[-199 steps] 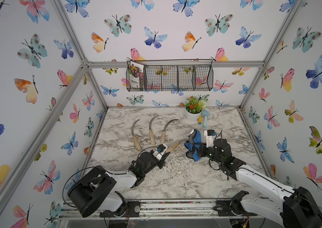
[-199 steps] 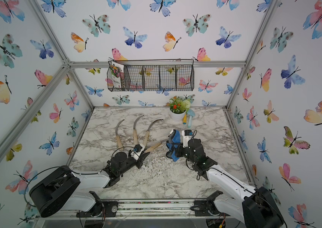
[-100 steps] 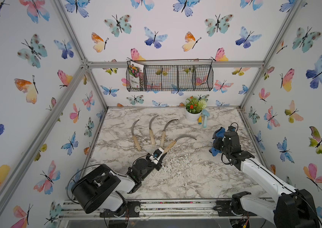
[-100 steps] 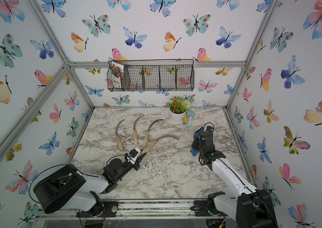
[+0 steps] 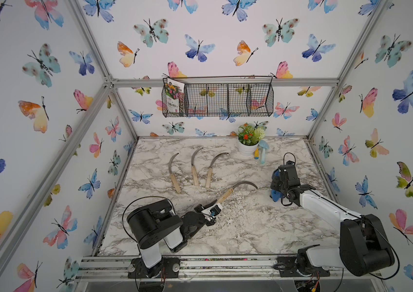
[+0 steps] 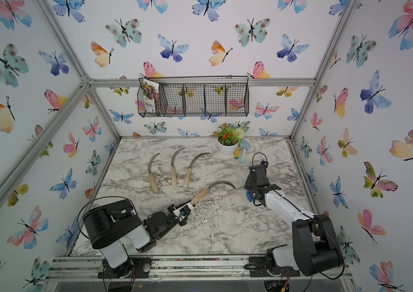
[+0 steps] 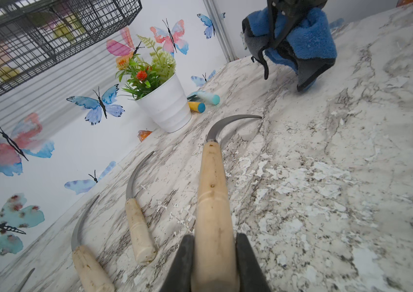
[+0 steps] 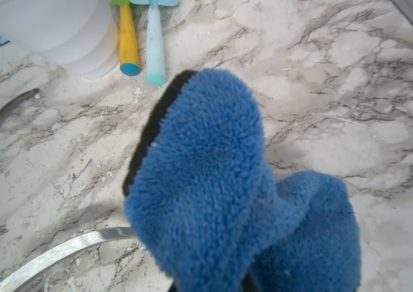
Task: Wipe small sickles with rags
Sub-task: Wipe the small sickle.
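Left wrist view: 4 sickles, 1 rag, 2 grippers, both occupied.
Nearest: left gripper [image 7: 214, 260] clamped on the handle end of one sickle [image 7: 213, 189], its blade toward the right arm. Right gripper [image 5: 277, 188] closed on the single blue rag [image 8: 200, 164], which hangs near that blade's tip without touching it. Farther back: three other sickles [image 5: 194, 169] lie side by side on the marble table [image 5: 251, 227], handles toward the robot. Beyond: one white flowerpot [image 5: 247, 151] with two hand tools [image 8: 128, 38] just beside it; one wire basket [image 5: 225, 101] on the back wall.
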Robot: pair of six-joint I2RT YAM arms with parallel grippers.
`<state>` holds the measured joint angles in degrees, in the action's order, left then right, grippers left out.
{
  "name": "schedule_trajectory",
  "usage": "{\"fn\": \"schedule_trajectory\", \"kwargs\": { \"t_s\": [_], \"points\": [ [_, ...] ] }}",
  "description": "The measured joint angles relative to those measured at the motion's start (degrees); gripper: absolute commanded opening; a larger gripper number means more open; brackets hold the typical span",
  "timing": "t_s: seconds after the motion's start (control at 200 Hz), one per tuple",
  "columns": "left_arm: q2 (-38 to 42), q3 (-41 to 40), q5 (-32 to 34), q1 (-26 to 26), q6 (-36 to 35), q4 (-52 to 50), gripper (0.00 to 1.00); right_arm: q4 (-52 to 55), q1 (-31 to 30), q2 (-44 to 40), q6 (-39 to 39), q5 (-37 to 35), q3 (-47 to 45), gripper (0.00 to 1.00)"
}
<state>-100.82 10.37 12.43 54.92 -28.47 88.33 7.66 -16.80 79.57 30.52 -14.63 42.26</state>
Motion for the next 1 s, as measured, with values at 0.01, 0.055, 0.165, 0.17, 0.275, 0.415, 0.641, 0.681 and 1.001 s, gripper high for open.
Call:
{"fn": "schedule_trajectory", "kwargs": {
  "t_s": [0.01, 0.055, 0.165, 0.17, 0.275, 0.415, 0.641, 0.681, 1.001],
  "points": [
    [0.0, 0.4, 0.1, 0.1, -0.2, -0.2, 0.0, 0.0, 0.0, 0.2, 0.0, 0.1, 0.0, 0.02],
    [0.4, 2.2, 0.5, 0.3, -0.4, -2.2, 0.0, 0.0, 0.0, 1.4, -0.2, 0.7, 0.2, 0.02],
    [1.4, 5.9, 1.0, 0.2, -0.7, -8.6, 0.0, -0.5, 0.0, 3.7, -0.5, 2.3, 0.6, 0.02],
    [1.4, 5.9, 1.0, 0.2, -0.7, -8.6, 0.0, -0.5, 0.0, 3.8, -0.5, 2.4, 0.7, 0.02],
    [1.5, 6.9, 1.4, -0.1, -0.8, -11.5, 0.0, -0.7, 0.0, 5.1, -0.8, 3.4, 1.1, 0.02],
    [1.5, 6.6, 1.5, -0.1, -1.0, -12.7, 0.0, -0.9, 0.0, 8.8, -1.4, 4.3, 4.0, 0.02],
    [1.6, 6.5, 1.5, 0.0, -1.1, -12.8, 0.0, -1.0, 0.0, 21.5, -2.9, 8.2, 13.2, 0.02],
    [1.6, 6.5, 1.5, 0.0, -1.2, -12.8, 0.0, -1.3, 0.0, 23.0, -3.2, 9.3, 14.2, 0.02],
    [2.3, 5.7, 1.5, 0.0, -1.0, -12.8, 0.0, -2.4, -5.7, 27.6, -5.6, 13.1, 20.9, 0.02]
  ]
}}
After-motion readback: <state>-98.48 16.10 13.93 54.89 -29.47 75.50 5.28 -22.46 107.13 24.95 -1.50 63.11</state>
